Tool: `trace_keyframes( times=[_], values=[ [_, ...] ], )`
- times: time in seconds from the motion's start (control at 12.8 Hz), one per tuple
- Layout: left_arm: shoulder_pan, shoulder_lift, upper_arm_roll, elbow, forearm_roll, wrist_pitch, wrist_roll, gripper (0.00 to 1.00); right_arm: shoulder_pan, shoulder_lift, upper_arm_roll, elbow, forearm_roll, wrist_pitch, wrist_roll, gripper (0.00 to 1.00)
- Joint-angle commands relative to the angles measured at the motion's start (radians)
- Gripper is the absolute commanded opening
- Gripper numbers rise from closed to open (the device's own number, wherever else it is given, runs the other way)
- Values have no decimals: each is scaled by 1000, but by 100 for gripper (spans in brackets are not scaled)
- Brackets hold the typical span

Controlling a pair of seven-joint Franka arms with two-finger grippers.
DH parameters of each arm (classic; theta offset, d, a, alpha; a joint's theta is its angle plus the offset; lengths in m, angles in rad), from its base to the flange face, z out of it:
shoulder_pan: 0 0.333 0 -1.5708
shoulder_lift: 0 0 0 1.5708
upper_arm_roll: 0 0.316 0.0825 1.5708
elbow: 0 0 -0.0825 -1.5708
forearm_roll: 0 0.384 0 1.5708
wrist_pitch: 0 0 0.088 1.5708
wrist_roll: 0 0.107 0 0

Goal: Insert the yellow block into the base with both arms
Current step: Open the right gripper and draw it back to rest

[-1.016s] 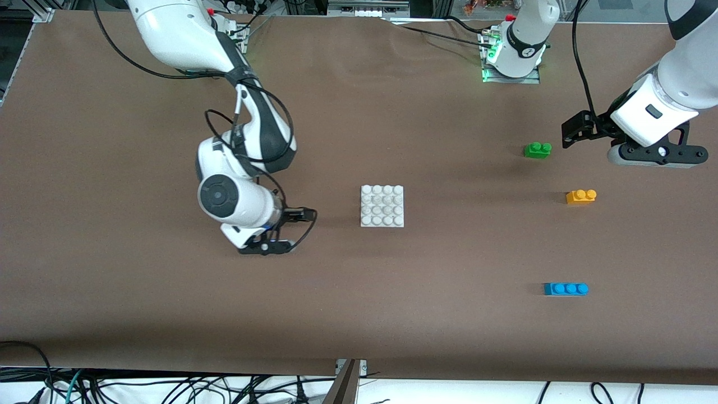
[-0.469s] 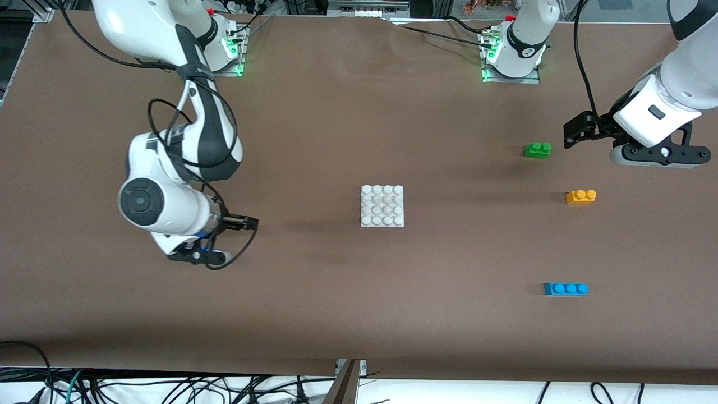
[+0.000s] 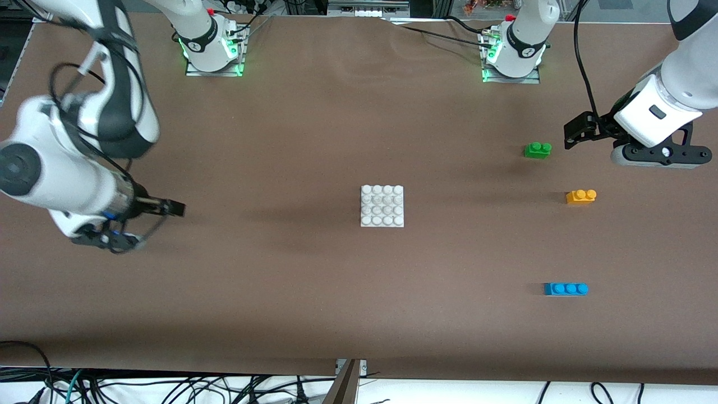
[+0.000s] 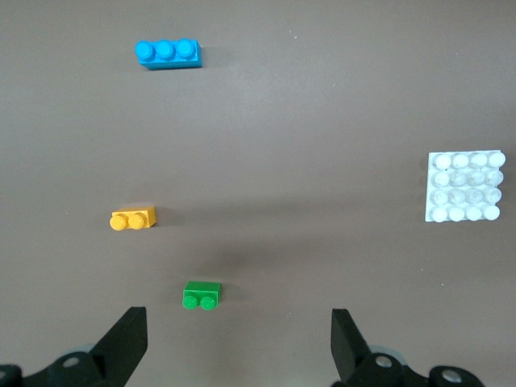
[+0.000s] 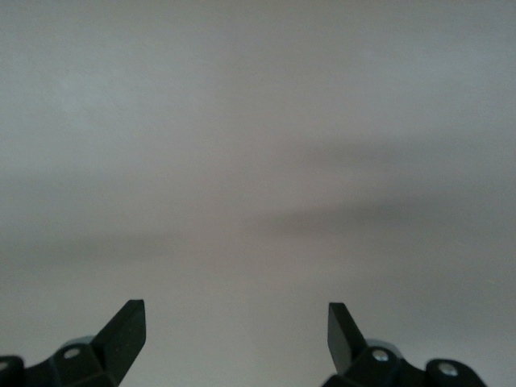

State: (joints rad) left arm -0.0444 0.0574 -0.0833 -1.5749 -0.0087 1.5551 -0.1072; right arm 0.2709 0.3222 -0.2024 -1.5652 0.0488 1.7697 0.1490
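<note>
Front view: high camera across the table (image 3: pixel 314 314), facing the robot bases, looking steeply down on the whole tabletop. Left wrist view: looks down from well above the table; takes in the white plate (image 4: pixel 465 186), yellow brick (image 4: pixel 133 218), green brick (image 4: pixel 201 294) and blue brick (image 4: pixel 168 54), all shared with the front view. Right wrist view: bare tabletop only.

Matt brown cloth-like table cover (image 3: pixel 314 314); smooth plastic small yellow-orange brick (image 3: pixel 581 196), flat white square studded plate (image 3: pixel 382 206) slightly glossy.
</note>
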Motion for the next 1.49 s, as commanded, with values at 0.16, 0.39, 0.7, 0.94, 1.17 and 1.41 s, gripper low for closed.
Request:
trace_keyframes(
  times=[0.16, 0.39, 0.7, 0.94, 1.17, 1.41],
  values=[
    [43, -68, -4, -102, 1, 60, 17, 100, -194, -306, 196, -164, -69, -117, 1, 100],
    [57, -68, -4, -105, -1, 60, 17, 100, -251, -365, 218, -98, -73, -209, 4, 100],
    [57, -70, -9, -105, 4, 59, 12, 100, -294, -370, 219, -99, -52, -221, 17, 100],
    [57, -68, -12, -103, 7, 59, 14, 100, -292, -364, 219, -140, -52, -65, 17, 100],
    [57, -61, -12, -103, 10, 63, 15, 100, -294, -348, 215, -138, -52, -70, 1, 100],
    [58, -56, -7, -111, 10, 74, 15, 100, -294, -342, 213, -131, -52, -81, 1, 100]
  ],
)
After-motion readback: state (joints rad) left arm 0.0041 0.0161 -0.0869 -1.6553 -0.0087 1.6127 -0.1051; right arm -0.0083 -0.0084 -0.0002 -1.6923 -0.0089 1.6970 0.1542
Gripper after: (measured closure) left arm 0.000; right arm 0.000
